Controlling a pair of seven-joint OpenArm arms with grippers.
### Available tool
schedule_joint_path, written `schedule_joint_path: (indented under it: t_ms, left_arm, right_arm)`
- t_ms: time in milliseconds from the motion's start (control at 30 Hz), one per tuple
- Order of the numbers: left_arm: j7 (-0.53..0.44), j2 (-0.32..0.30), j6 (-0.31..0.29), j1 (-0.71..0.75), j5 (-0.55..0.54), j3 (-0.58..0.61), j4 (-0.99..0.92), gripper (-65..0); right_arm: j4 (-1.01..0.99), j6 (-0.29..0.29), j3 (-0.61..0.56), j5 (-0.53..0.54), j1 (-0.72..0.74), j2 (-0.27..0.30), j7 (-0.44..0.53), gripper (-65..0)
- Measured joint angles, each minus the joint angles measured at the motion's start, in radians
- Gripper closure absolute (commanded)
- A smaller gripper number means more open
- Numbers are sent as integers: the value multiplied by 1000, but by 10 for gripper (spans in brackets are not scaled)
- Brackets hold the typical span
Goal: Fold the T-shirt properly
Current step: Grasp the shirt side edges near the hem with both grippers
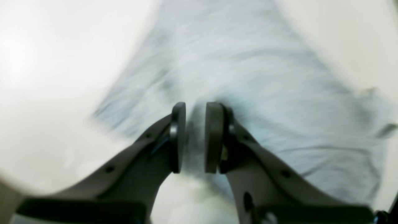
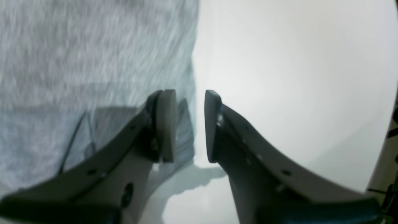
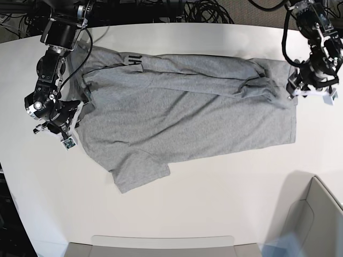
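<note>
The grey T-shirt (image 3: 187,118) lies spread across the white table (image 3: 214,182), with one sleeve (image 3: 140,172) pointing toward the front. A strip of black lettering (image 3: 134,60) shows at a folded-over edge at the back. My left gripper (image 3: 293,88) is at the shirt's left edge, where the cloth bunches. In the left wrist view this gripper (image 1: 195,137) is shut on nothing, above the T-shirt (image 1: 248,77). My right gripper (image 3: 76,115) is at the shirt's right edge. Its jaws (image 2: 190,124) stand open astride the edge of the T-shirt (image 2: 77,62), one pad over cloth, the other over table.
Black cables (image 3: 203,10) pile up behind the table's back edge. A grey tray rim (image 3: 161,243) runs along the front edge. A pale container (image 3: 316,214) stands at the front right corner.
</note>
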Motion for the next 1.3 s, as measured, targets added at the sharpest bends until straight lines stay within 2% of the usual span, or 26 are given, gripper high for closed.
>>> schedule_joint_path:
  t_ms: [100,200,300,433,467,567,633,700,733,833,967,1000,1067,1133,1300]
  left_arm:
    - [-16,8,-1,14,0,-22,-1,-160]
    - [-9,11,-4,-50,-2,-21,-2,-154]
    - [5,3,-6,-187,-5,-21,-3,-217]
    - [7,-4,-7,-309,0,71,-2,-399]
    - [11,-1,-6,-327,-2,92,-4,-426]
    - [12,0,-6,-381,45,150,-58,-427]
    - [11,-6,-9,-441,115,171,-182,-429]
    - [11,-42,-11,-494,145,216,-331,-429]
    - [-19,-66,-16,-511,151,258,-388,-429]
    - [-151,-145,-101,-525,142,354,-512,-429]
    - [-278,-203,-108,-519,147,365,-631,-432]
    - [-306,-211,-126,-517,149,365,-648,-432]
    - [-327,-212,-263,-523,148,363,-686,-432]
    - [-336,-206,-348,-531,145,363,-748,-432]
    - [-421,-208,-449,-583,231,365,-896,-432]
  right_arm:
    - [-1,0,0,0,-14,-2,0,-161]
    - [-2,0,0,0,-12,-3,0,-161]
    - [-2,0,-15,0,-6,-10,1,-161]
    - [-2,0,-30,0,-8,-11,1,-161]
    - [-2,0,-30,0,-8,-11,1,-161]
    - [-2,0,-29,0,-8,-10,1,-161]
    - [-2,0,-30,5,-9,-11,3,-161]
    - [-2,0,-29,0,-9,-8,0,-161]
    - [-2,0,-29,0,-8,-7,1,-161]
    - [-2,0,-28,0,-9,-10,1,-161]
    - [-2,0,-28,0,-9,-8,1,-161]
    - [-2,0,-28,0,-9,-8,1,-161]
    - [-2,0,-28,0,-9,-8,1,-161]
    - [-2,0,-28,0,-9,-8,1,-161]
    - [-2,0,-28,0,-9,-8,1,-161]
